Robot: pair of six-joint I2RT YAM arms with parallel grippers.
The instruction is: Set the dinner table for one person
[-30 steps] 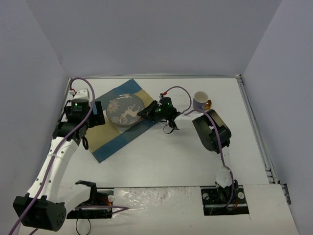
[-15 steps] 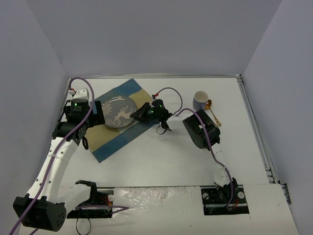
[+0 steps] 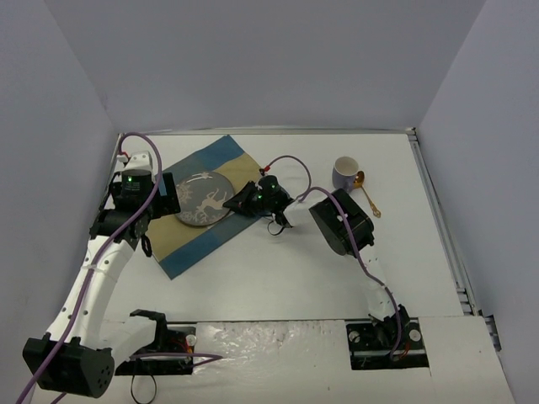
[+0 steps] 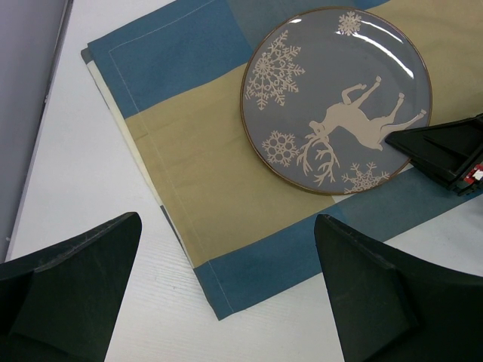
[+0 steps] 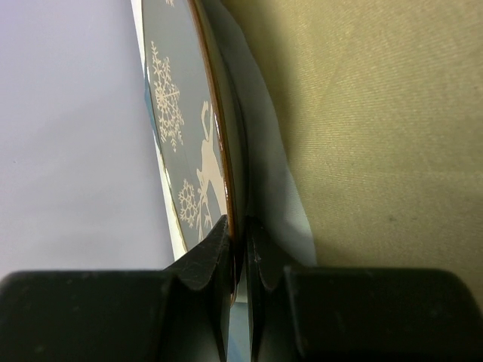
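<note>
One plate [image 3: 202, 199] lowered onto one placemat [image 4: 189, 173], right fingers [image 5: 200, 260] pinching its rim, left fingers [image 4: 75, 286] wide

plate [image 4: 336, 98]: glossy glaze | placemat [image 4: 196, 173]: matte cloth | dinner table [image 3: 278, 278]: matte

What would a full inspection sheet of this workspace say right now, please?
Surface: white dinner table, matte.
Job's things: striped placemat far left; reindeer plate over it; mug and gold spoon far right, side by side.
Clutter: nothing seen.
Grippers: right gripper, jaws shut on the plate's rim; left gripper, jaws wide open above the placemat, holding nothing.
Cables: purple cables along both arms.
Surroundings: plain walls on three sides; metal rail along the table's right edge.
</note>
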